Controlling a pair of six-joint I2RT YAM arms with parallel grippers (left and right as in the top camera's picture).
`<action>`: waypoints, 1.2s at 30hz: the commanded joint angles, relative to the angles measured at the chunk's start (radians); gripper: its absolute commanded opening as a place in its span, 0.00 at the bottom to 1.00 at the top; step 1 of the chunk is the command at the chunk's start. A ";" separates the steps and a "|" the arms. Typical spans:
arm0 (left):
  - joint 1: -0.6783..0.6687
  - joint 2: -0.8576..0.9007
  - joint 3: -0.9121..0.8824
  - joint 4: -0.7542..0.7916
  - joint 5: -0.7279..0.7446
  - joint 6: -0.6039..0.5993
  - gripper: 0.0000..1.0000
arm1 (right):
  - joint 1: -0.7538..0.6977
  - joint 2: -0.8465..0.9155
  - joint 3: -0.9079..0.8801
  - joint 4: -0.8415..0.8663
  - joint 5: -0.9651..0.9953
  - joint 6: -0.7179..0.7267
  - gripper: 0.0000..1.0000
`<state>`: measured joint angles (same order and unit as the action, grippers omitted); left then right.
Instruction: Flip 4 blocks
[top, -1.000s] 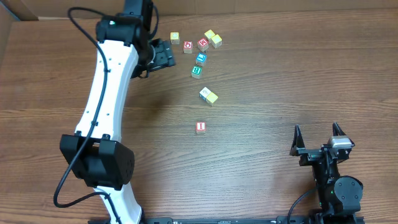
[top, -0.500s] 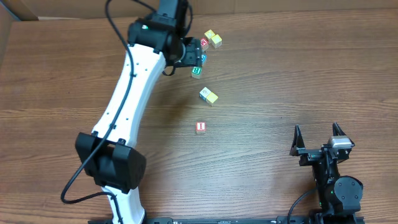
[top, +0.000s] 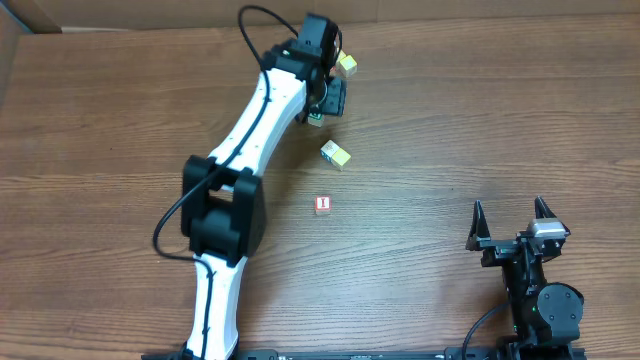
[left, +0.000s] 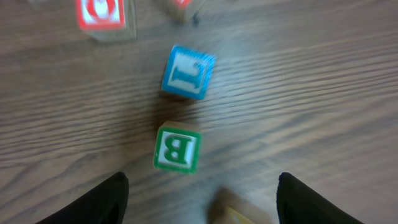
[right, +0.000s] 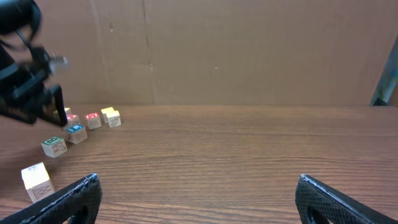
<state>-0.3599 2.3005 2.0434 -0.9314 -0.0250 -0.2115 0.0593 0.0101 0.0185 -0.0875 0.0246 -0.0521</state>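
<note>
My left gripper (top: 331, 99) hovers open over the cluster of blocks at the table's far side. In the left wrist view the green B block (left: 178, 148) lies just ahead of the fingertips (left: 99, 199), with the blue L block (left: 188, 71) beyond it. A yellow block (left: 239, 214) shows blurred at the bottom edge between the jaws, untouched. Overhead, the green block (top: 314, 121) peeks out beside the gripper, and a yellow block (top: 347, 65) lies behind it. My right gripper (top: 512, 226) rests open at the near right, holding nothing.
A cube with a red ring (left: 99, 12) sits at the left wrist view's top left. A pale block (top: 336, 153) and a yellow block, side by side, and a red-marked block (top: 322, 204) lie apart toward the table's middle. A cardboard wall (right: 236, 50) stands behind the table.
The left arm has swung right, from left of the block cluster to directly over it, covering the blue and red blocks overhead. Its jaws have narrowed somewhat. The right arm stays still.
</note>
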 joint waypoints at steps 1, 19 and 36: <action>0.002 0.058 0.005 0.005 -0.085 0.026 0.68 | -0.003 -0.007 -0.010 0.006 -0.004 -0.001 1.00; 0.000 0.132 0.005 0.006 -0.090 0.026 0.45 | -0.003 -0.007 -0.010 0.006 -0.004 -0.001 1.00; 0.002 0.110 0.086 -0.039 -0.089 0.025 0.15 | -0.003 -0.007 -0.010 0.006 -0.004 -0.001 1.00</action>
<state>-0.3595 2.4279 2.0682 -0.9440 -0.1062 -0.1871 0.0597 0.0101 0.0181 -0.0875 0.0246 -0.0525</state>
